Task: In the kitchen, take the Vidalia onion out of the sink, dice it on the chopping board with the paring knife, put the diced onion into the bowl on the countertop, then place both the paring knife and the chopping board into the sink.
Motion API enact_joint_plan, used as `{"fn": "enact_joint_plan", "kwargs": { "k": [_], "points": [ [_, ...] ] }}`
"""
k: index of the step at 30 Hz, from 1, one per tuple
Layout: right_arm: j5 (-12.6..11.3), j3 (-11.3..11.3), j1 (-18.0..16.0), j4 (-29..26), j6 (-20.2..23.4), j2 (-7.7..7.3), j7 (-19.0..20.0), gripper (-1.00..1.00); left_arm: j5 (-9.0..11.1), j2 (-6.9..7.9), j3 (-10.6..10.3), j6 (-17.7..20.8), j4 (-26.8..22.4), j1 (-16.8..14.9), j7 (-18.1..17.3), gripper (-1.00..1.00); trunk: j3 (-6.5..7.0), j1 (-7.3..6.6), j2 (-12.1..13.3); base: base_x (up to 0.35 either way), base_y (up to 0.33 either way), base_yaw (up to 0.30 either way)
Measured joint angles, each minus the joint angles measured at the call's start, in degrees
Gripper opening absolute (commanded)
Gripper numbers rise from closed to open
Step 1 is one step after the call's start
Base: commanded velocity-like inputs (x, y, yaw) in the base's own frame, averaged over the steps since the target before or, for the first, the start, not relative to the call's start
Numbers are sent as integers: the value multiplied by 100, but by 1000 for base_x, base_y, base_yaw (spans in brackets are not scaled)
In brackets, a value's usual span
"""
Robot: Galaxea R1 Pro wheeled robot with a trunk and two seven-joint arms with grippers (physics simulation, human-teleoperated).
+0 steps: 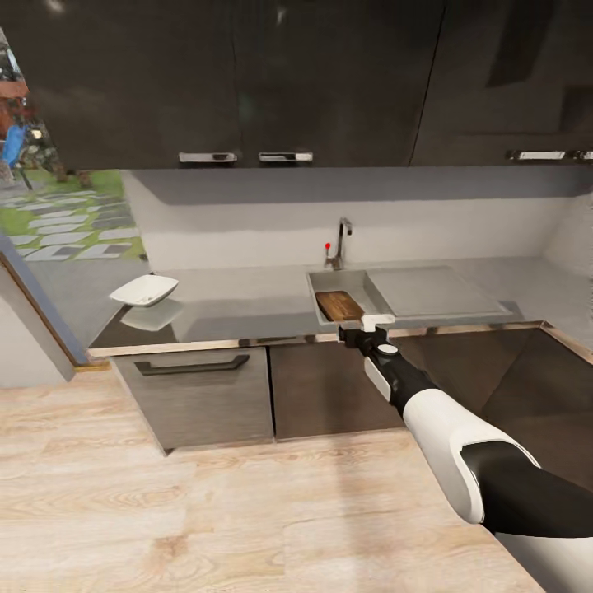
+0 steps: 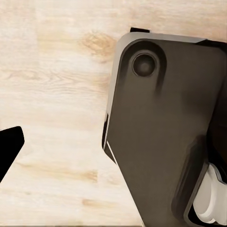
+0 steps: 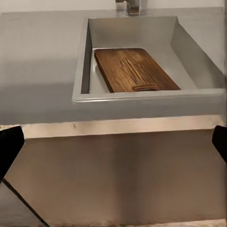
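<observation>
The chopping board [image 1: 338,305] lay flat inside the sink [image 1: 372,290], on the basin floor, its brown grain showing against the grey metal; in the right wrist view the chopping board [image 3: 135,70] had its slot handle at the end nearer the front wall of the sink [image 3: 82,56]. The chrome faucet [image 1: 339,241] with its small red knob [image 1: 328,245] stood at the back edge of the basin, and the flat drainboard [image 1: 436,290] ran off to the side of it. The right arm [image 1: 461,436] reached forward from the lower part of the head view, and the right claw [image 1: 364,328] hung just at the front edge of the table [image 1: 247,305], in front of the sink and apart from the board. In the right wrist view the two dark fingertips [image 3: 8,146] sat at opposite edges of the picture with the cabinet front [image 3: 118,175] between them, so the right claw stood wide and held nothing. The white bowl [image 1: 144,290] rested on the table well to the left of the sink, its reflection showing in the glossy slab. The left wrist view looked down on the light wood floor [image 2: 52,94] and a dark part of the robot's body [image 2: 165,132]; one dark fingertip [image 2: 9,146] showed at the edge, and I cannot tell whether the left claw was wide or narrow.
</observation>
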Motion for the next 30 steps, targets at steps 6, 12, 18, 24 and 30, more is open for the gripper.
{"fn": "enact_joint_plan", "kwargs": {
  "k": [6, 12, 18, 24, 30],
  "points": [
    [0, -1, 0, 205, -125, 0, 2, 100, -3, 1, 0, 1, -2, 0, -4, 100, 0, 1, -1, -336, 0, 0],
    [5, -1, 17, 1566, -2139, 2, 1, 100, -2, 8, 13, 2, -25, 0, -2, 100, -1, -2, -1, -175, 0, 0],
    [37, -5, 1139, 1800, -2921, -1, 7, 100, -18, 5, 36, 10, -162, 4, 43, 100, -2, -3, -2, -12, 0, 0],
    [237, -12, 2546, 1817, -3527, -51, 11, 100, -39, 39, 42, 12, -850, 2, 33, 100, -2, -3, -2, 0, 0, 0],
    [242, -26, 4438, 1829, -4060, -652, 23, 100, -55, 186, 51, -9, -1066, 3, 31, 100, -2, -3, -3, 0, 0, 0]
  ]
}}
